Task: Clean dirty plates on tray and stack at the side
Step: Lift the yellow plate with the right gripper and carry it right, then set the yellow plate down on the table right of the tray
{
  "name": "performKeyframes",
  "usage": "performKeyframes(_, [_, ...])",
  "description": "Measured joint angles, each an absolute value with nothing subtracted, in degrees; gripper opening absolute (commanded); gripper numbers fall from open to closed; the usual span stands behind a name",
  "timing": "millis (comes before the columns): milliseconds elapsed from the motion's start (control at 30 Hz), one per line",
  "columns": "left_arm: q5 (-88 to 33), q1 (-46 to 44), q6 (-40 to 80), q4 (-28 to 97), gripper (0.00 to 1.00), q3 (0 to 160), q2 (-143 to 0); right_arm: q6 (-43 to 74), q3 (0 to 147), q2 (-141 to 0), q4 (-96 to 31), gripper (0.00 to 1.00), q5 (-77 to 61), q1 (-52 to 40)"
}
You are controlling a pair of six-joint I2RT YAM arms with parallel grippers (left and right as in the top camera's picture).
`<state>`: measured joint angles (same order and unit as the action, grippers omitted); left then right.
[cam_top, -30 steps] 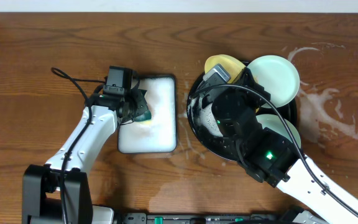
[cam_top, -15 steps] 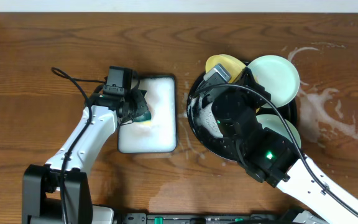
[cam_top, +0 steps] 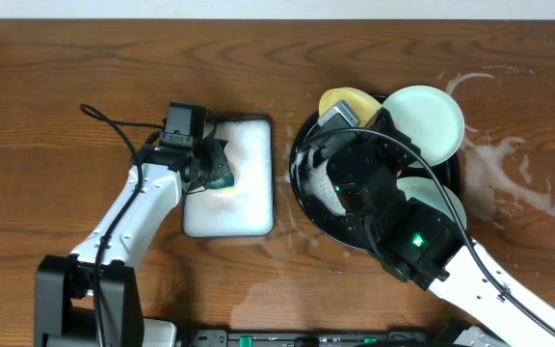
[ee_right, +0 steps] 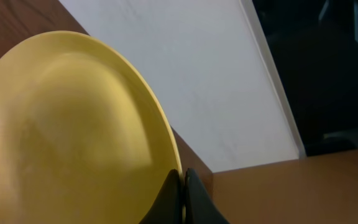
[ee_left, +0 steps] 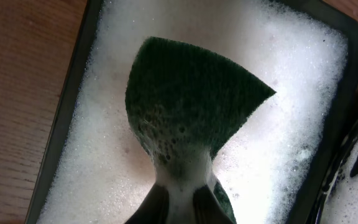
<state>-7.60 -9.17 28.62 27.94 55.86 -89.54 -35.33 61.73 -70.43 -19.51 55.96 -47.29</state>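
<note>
Hardly any change from a second ago: just a slight twist at the right wrist, with plates, sponge and left arm exactly where they were. Right gripper point(ee_right: 180, 193) at the far-left edge of the tray point(cam_top: 302, 202), jaws pinching the rim of the yellow plate point(ee_right: 73, 137) with only that thin edge between them. From the right wrist, yellow plate tipped up on edge, wet and glossy, against a pale wall. From overhead, yellow plate point(cam_top: 343, 98) poking out past the tray's far-left rim, half hidden by the gripper. Upper mint plate point(cam_top: 424, 120) at the far-right of the tray, reaching over the rim there. Lower mint plate point(cam_top: 443, 198) on the tray's right side, mostly covered by the right arm. White suds on the tray's left floor; more suds point(cam_top: 509, 164) smeared on the counter point(cam_top: 66, 77) to the right of the tray. Left gripper point(ee_left: 180, 208) over the foam tray point(cam_top: 227, 229), just left of the black tray, jaws squeezed on the narrow end of the green sponge point(ee_left: 191, 106). Sponge fanned out wide beyond the jaws, lathered near the grip, broad end lying on the white foam. No telling from these views whether any plate is smeared.
</note>
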Motion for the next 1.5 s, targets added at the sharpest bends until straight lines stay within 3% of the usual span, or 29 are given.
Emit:
performKeyframes(300, [-7.62,-9.17,28.6,28.05,0.07,55.86,-89.54,-28.14,61.73,-70.43,-23.88,0.01,51.55,-42.41])
performKeyframes(633, [-7.6,-9.17,28.47,28.45,0.08,55.86,-89.54,-8.51,58.13,-72.77,-26.37,0.01,32.88,-26.7])
performKeyframes(1133, [-7.62,-9.17,28.47,28.42,0.08,55.86,-89.54,12.36,58.0,-82.72,-27.57,0.01,-11.27,12.8])
performKeyframes(1500, [-7.6,-9.17,28.47,28.42,0.08,55.86,-89.54,20.67,58.0,-92.99,-25.26,0.01,-26.02,37.12])
